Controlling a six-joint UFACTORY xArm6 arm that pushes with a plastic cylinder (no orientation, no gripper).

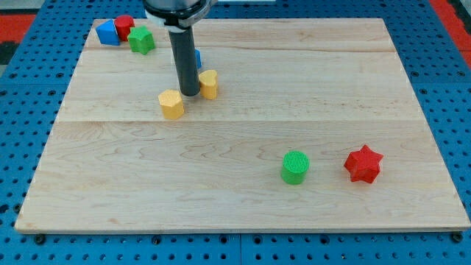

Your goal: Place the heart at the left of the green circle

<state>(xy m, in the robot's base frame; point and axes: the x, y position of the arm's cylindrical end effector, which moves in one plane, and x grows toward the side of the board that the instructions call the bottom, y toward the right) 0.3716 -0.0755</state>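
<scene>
tip (190, 94) sits between two yellow blocks, no gripper fitted, nothing held | yellow heart (209, 84) touches tip on view's right; yellow hexagon (171, 104) just beside on view's left | green circle (295, 167) well apart, toward view's bottom right on bench (221, 206) | judged light, rigid, slides easily, may rotate; push on its upper-left flank

red star block (363, 163), yellow hexagon block (171, 104), green block (141, 40), blue block (107, 32)

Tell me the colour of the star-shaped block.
Red: the star block shows clearly in the camera view, right of the green circle.
</scene>
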